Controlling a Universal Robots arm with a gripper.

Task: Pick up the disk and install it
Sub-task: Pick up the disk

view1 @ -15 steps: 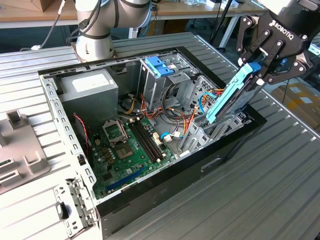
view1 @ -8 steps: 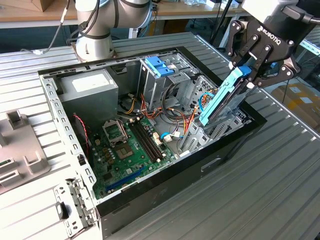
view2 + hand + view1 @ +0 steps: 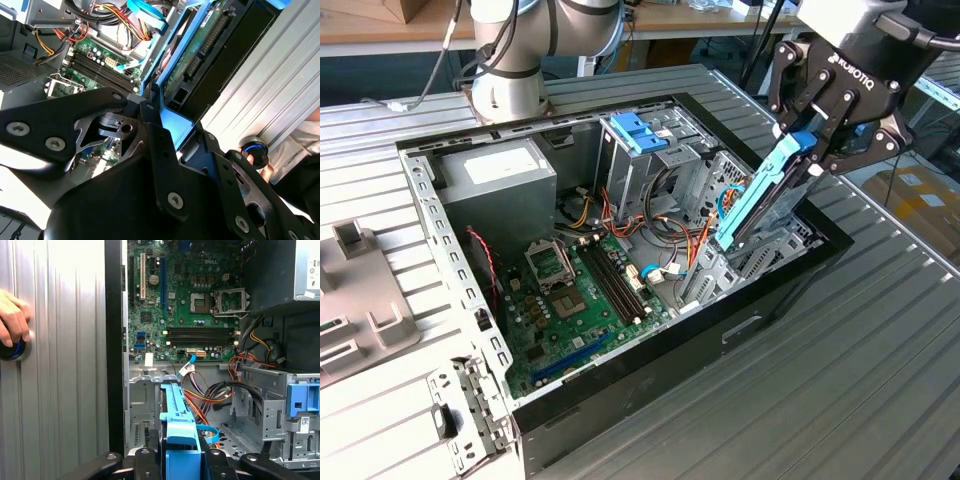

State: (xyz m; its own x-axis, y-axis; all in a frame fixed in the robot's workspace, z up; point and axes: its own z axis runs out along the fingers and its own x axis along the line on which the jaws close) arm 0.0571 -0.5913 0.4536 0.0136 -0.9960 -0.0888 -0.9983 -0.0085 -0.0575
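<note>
One end of the disk [image 3: 760, 195] sat clamped in your gripper [image 3: 820, 140], its long axis slanting down into the open case [image 3: 620, 375].

In the exterior view, the black two-fingered gripper [image 3: 808, 150] hangs at the exterior view's right, angled downward from its wrist, its linkage fingers [image 3: 792, 92] closed on the tilted, light-blue-railed dark grey disk [image 3: 756, 195]. The silver-grey jointed arm's base [image 3: 510, 60] stands at the far edge. A person's hand [image 3: 12, 320] rests on the ribbed surface.
</note>
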